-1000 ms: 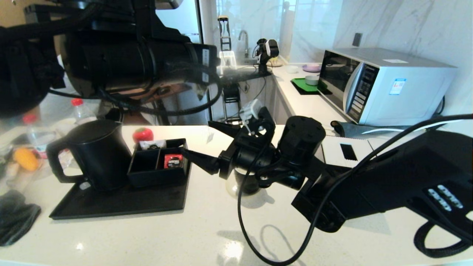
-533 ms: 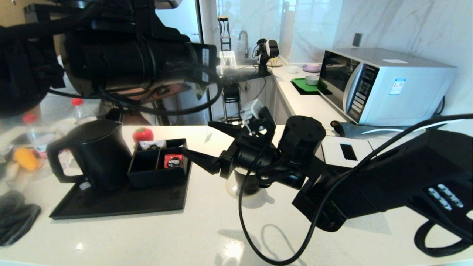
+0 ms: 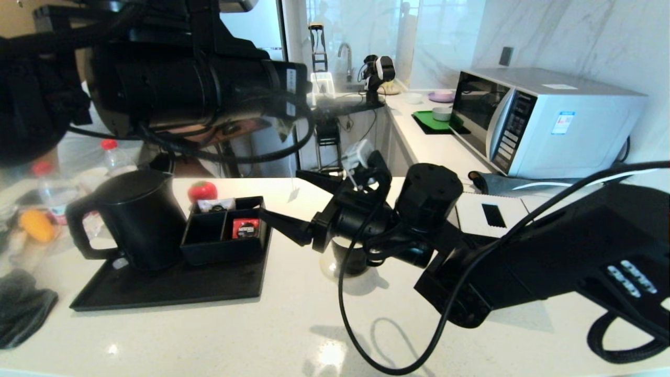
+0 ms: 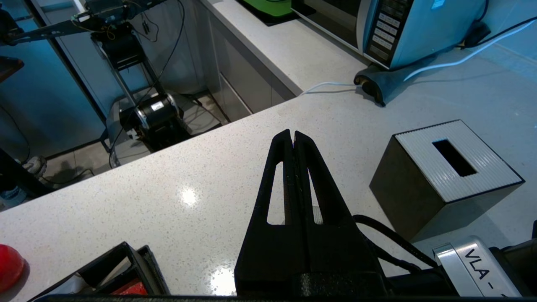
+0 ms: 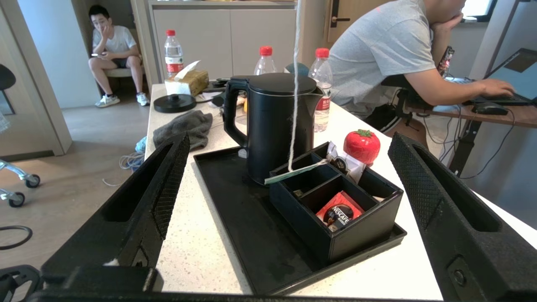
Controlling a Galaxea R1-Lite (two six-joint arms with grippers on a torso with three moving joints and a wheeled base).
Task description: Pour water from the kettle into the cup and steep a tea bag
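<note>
The black kettle (image 3: 141,217) (image 5: 275,126) stands on a black tray (image 3: 157,288). My left gripper (image 4: 293,135) hangs high over the counter, shut on the tea bag's white string (image 5: 295,84). The string drops to its paper tag (image 3: 293,195) (image 5: 293,173); the pouch is hidden. My right gripper (image 3: 296,207) (image 5: 289,140) is wide open, and the tag dangles between its fingers without touching them. The cup (image 3: 349,262) stands on the counter under the right wrist, mostly hidden by it.
A low black compartment box (image 3: 225,235) holding a red sachet (image 5: 340,212) sits on the tray beside the kettle, with a red strawberry-shaped object (image 3: 202,190) behind it. A black tissue box (image 4: 444,176), a microwave (image 3: 544,120) and a grey cloth (image 3: 21,306) stand around.
The hanging tag has drifted slightly to the left and the right gripper has stayed in place. The kettle and cup have not moved.
</note>
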